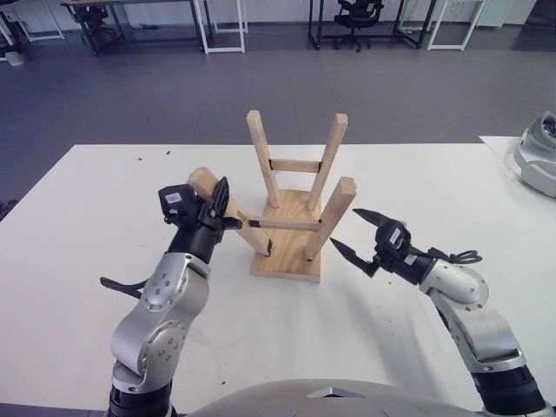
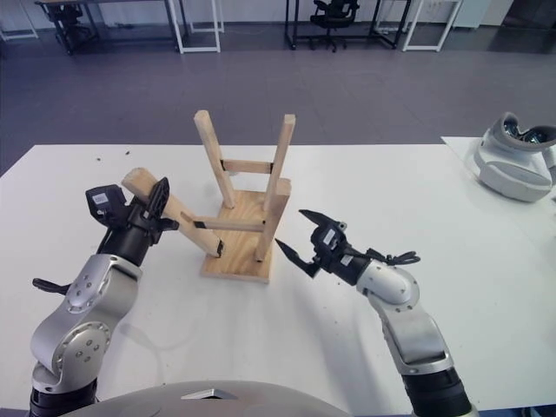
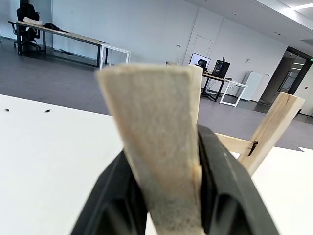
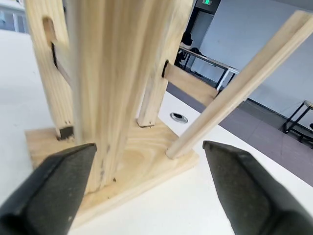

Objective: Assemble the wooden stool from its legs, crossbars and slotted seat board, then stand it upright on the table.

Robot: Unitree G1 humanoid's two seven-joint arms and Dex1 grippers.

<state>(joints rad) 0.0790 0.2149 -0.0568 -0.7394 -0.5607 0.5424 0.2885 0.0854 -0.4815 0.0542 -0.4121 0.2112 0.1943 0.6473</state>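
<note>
Tilted leg [image 3: 156, 137] in left tool [image 1: 227, 207] (right tool [image 4: 149, 147] agape)

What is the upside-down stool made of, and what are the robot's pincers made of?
The stool looks like pale, unpainted wood: grain lines and a swirl show on its seat board. The left pincer, shut on one leg, and the open right pincer look like matte black plastic or rubber. I cannot tell which.
</note>
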